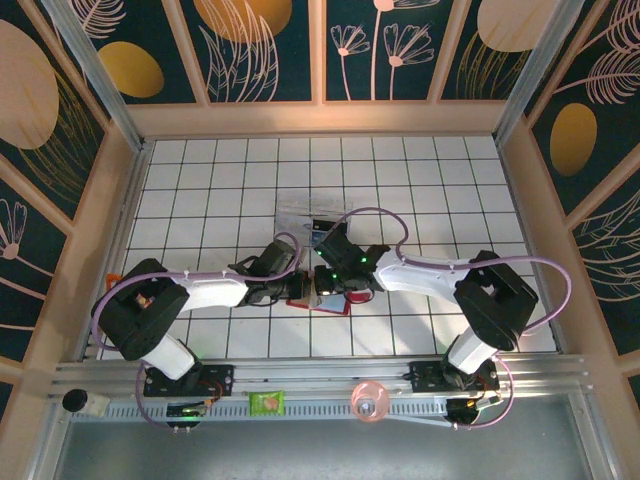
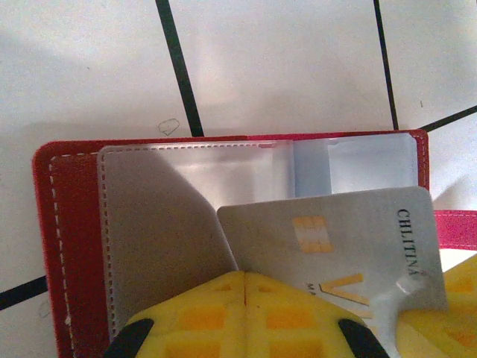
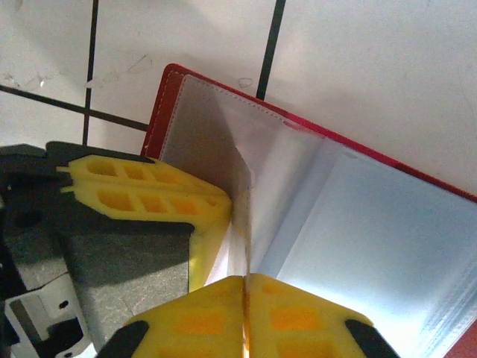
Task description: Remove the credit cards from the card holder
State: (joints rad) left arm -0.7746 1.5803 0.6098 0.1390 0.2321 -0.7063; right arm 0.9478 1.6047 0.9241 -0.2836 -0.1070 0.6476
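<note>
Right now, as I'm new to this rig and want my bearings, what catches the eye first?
At the table's middle both arms meet over the open red card holder. The right gripper pinches a grey card with a gold chip, half drawn out; the left gripper is shut at a clear sleeve.

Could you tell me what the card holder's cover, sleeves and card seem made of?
The cover looks like red leather or imitation, matte, stitched edge. The sleeves: clear, glossy soft plastic. The card: likely stiff pale plastic, gold chip.

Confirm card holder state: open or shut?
Open. The card holder lies spread on the table, red cover down, clear sleeves exposed.
</note>
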